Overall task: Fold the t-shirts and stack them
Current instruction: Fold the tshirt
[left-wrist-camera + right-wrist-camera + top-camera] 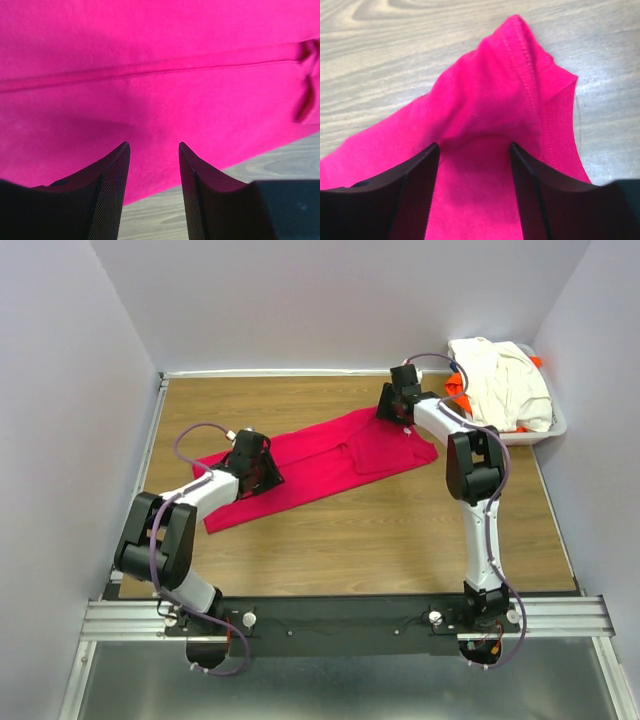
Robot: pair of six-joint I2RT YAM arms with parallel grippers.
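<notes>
Pink shirt [330,462] lies slanted across desk [400,530] middle. Left jaws apart over its left end. Right jaws apart too, far-right end bunched between them. Cream shirt [500,380] and orange shirt [455,390] sit in basket [558,426], far-right corner.
</notes>
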